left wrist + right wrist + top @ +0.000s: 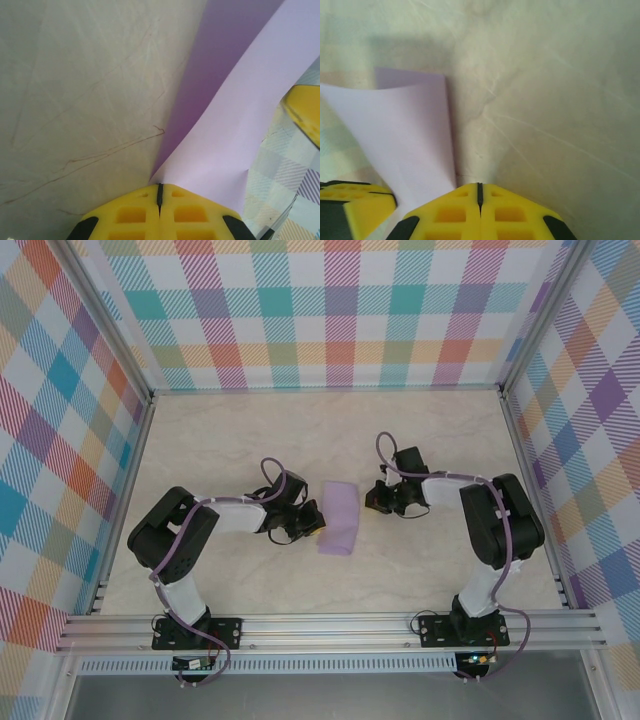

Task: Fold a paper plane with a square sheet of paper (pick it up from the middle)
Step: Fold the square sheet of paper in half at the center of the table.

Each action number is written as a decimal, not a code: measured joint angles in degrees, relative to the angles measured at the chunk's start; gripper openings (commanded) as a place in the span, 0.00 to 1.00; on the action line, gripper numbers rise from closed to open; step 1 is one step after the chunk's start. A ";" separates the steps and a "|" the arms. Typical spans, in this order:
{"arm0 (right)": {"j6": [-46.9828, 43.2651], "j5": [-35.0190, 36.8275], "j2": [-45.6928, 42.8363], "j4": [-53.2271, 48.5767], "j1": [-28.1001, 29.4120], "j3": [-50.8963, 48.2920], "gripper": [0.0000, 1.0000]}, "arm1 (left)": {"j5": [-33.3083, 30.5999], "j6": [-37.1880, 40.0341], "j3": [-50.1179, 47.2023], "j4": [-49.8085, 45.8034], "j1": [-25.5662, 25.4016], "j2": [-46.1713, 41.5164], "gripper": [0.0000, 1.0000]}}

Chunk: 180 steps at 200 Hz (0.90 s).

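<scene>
The square sheet of paper (340,518) is lavender and folded over into a narrow curved shape at the middle of the table. My left gripper (312,527) is at its left edge. In the left wrist view the yellow jaws (160,186) are shut and the raised flap of the paper (230,115) rises straight from their seam, its shaded underside showing. My right gripper (370,500) is just right of the sheet, apart from it. Its jaws (480,185) are shut on nothing, over bare table, with the paper (405,135) to their left.
The pale marbled table (250,440) is fenced by checkered walls (340,310) at the back and both sides. An aluminium rail (330,625) with the arm bases runs along the near edge. A yellow finger of the other gripper shows in each wrist view (302,112) (350,205).
</scene>
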 measured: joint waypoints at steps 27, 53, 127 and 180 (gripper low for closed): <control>0.04 -0.46 -3.93 0.94 2.45 0.09 0.00 | -0.02 0.00 0.00 -0.02 0.00 0.00 0.00; 0.22 -1.38 -3.23 1.68 6.82 1.49 0.00 | -0.02 0.00 0.02 -0.07 0.00 0.00 0.00; 2.40 -4.52 8.15 4.96 5.35 4.79 0.00 | 0.00 0.00 0.00 0.11 -0.02 0.02 0.00; 5.68 -0.70 8.74 10.82 -1.18 4.72 0.00 | 0.35 0.00 -1.09 2.36 -0.04 0.07 0.00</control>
